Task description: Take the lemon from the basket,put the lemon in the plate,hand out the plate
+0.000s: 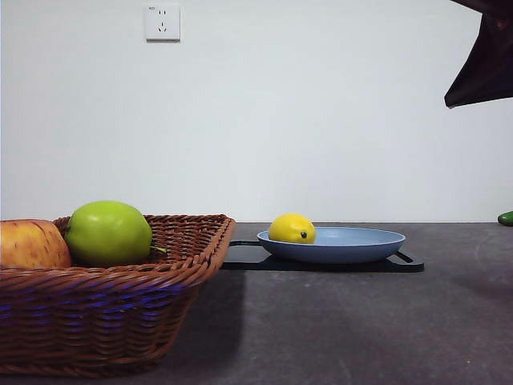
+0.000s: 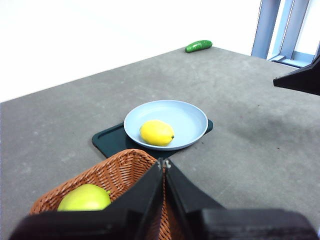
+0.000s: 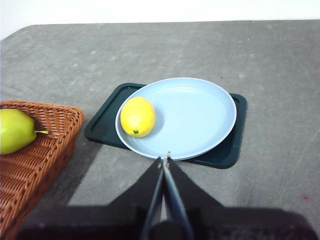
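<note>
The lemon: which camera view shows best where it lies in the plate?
The right wrist view: it looks down on the lemon lying inside the plate, near its rim. The left wrist view shows this smaller; the front view shows only the lemon's top above the rim.

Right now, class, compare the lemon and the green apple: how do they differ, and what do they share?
The lemon is yellow; the green apple is green. The lemon is smaller than the apple. The lemon lies in the blue plate; the apple sits in the wicker basket. Both are whole fruit, and neither hand touches them.
</note>
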